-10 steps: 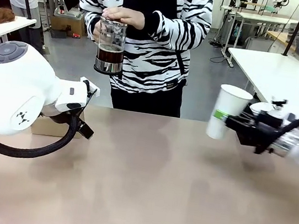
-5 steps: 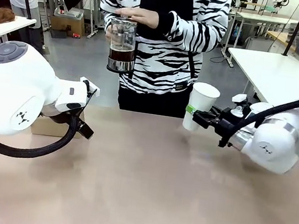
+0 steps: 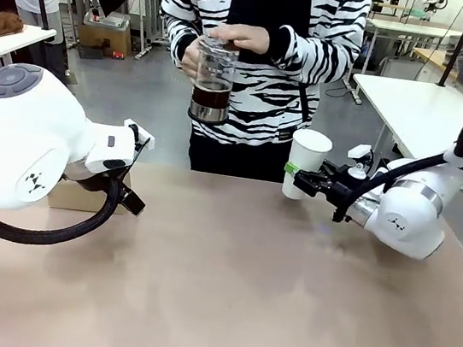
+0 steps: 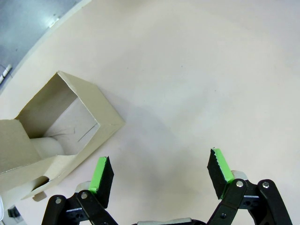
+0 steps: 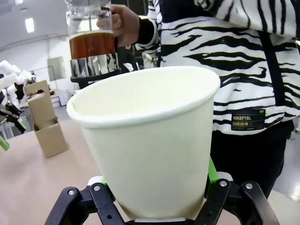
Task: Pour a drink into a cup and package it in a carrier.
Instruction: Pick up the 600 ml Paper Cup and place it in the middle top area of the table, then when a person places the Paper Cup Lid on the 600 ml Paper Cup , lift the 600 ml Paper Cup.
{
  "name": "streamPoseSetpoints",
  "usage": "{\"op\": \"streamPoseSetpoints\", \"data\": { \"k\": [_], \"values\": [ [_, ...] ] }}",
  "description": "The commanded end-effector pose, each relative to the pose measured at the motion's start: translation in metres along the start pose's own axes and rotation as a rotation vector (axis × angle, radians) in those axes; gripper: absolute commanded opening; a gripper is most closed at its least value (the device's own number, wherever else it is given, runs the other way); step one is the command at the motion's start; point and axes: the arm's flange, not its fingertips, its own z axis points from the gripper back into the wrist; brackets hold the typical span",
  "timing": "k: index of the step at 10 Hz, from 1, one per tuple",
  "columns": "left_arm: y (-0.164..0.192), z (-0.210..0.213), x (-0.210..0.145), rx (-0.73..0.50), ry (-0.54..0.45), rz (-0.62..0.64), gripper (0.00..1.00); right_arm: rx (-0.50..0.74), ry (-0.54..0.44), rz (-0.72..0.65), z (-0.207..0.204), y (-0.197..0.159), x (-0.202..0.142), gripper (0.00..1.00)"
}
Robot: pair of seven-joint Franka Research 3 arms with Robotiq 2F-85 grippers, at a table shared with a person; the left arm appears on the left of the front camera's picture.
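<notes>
The white paper cup (image 3: 306, 161) hangs tilted over the table's far right, my right gripper (image 3: 294, 174) shut on its lower part. In the right wrist view the cup (image 5: 150, 140) stands open-mouthed and looks empty between the green pads (image 5: 212, 176). A person at the far edge holds a clear glass jug (image 3: 213, 80) with the dark brown drink (image 5: 92, 44), one hand on its top, just left of and above the cup. My left gripper (image 4: 161, 173) is open above bare table. The carrier is on the table by my left arm.
The carrier, a plain brown cardboard box (image 4: 65, 124), lies open-topped on the table (image 3: 215, 292) by my left arm (image 3: 19, 148), a white cylinder (image 4: 47, 146) inside it. White tables stand behind the person at right.
My right gripper has carried the cup leftward to the table's far edge. The person has stepped right with the jug, closing on the cup. The left arm has not moved.
</notes>
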Motion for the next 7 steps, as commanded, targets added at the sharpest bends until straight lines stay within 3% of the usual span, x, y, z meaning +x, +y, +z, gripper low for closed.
{"op": "streamPoseSetpoints", "data": {
  "k": [1, 7],
  "values": [
    [0.0006, 0.0005, -0.0002, -0.002, -0.002, 0.002, 1.00, -0.001, 0.001, -0.012, 0.0009, 0.0050, 0.0004, 0.80],
    [0.0006, 0.0005, -0.0002, -0.002, -0.002, 0.002, 1.00, -0.001, 0.001, -0.012, 0.0009, 0.0050, 0.0004, 0.80]
  ]
}}
